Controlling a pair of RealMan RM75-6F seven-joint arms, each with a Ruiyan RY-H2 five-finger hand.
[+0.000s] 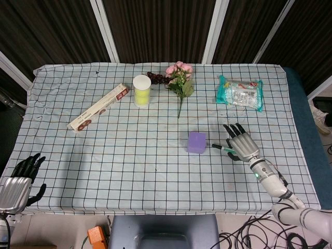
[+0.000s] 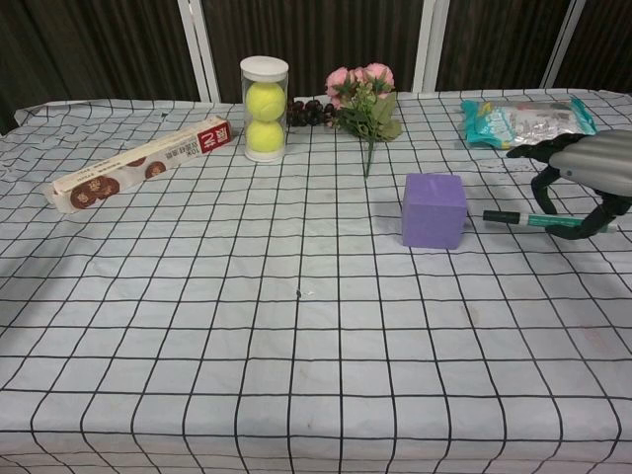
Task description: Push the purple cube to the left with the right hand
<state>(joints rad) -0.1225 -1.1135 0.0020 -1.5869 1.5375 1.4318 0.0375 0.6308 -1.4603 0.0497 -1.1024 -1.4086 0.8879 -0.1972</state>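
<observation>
The purple cube stands on the checked tablecloth right of centre. My right hand hovers a short way to its right, apart from it, palm down with fingers arched. A green pen lies between hand and cube; its right end is caught between the thumb and a finger, and its tip points at the cube. My left hand hangs off the table's front left corner, fingers spread, holding nothing.
Behind the cube lie pink flowers, a tennis-ball tube and dark grapes. A long biscuit box lies at the far left, a snack bag at the far right. Bare checked cloth stretches left of the cube.
</observation>
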